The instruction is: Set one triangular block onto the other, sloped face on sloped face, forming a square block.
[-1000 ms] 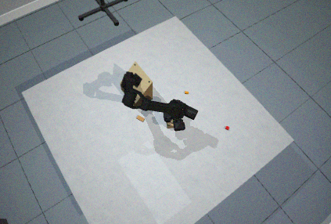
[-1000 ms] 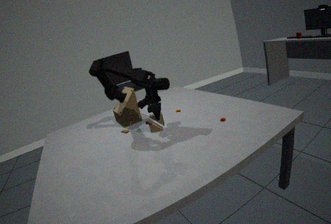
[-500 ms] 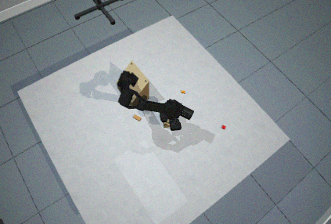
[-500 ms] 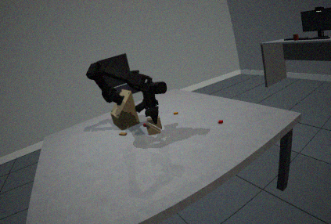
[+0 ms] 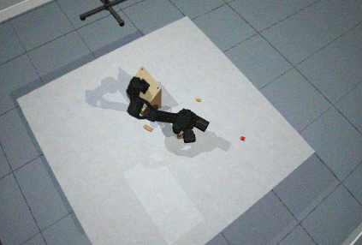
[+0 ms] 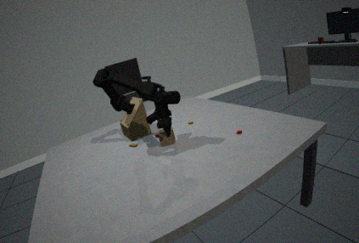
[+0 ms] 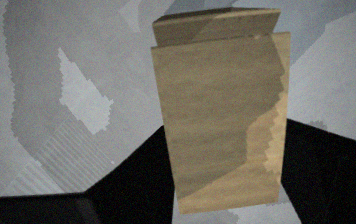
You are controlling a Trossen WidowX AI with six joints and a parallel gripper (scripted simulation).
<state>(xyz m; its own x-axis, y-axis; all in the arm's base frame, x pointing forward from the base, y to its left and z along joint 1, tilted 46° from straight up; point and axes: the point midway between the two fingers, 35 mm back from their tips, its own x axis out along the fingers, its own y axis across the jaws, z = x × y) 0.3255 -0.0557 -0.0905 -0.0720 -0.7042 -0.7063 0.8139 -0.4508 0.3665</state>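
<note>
The upper triangular block [image 6: 171, 135] [image 7: 225, 120] is clamped between the fingers of the hand [image 5: 189, 136] [image 6: 167, 134] [image 7: 215, 128], its broad rectangular face filling the middle of the wrist view. The lower triangular block [image 6: 165, 142] [image 7: 215, 30] sits on the bench [image 5: 92, 171] [image 6: 113, 183] under it; in the wrist view its end shows past the far edge of the held one. In the exterior view the two look close together, but I cannot tell whether the sloped faces meet fully or the ends are even.

The black arm [image 5: 165, 116] [image 6: 127, 81] reaches over from beside a big tan angular block [image 5: 153, 90] [image 6: 141, 123]. A small orange-tan piece [image 5: 148, 128] [image 6: 133, 145] lies near that block, an orange piece [image 5: 198, 99] [image 6: 191, 122] lies apart, and a red piece [image 5: 242, 138] [image 6: 239, 132] lies well apart from the pair.
</note>
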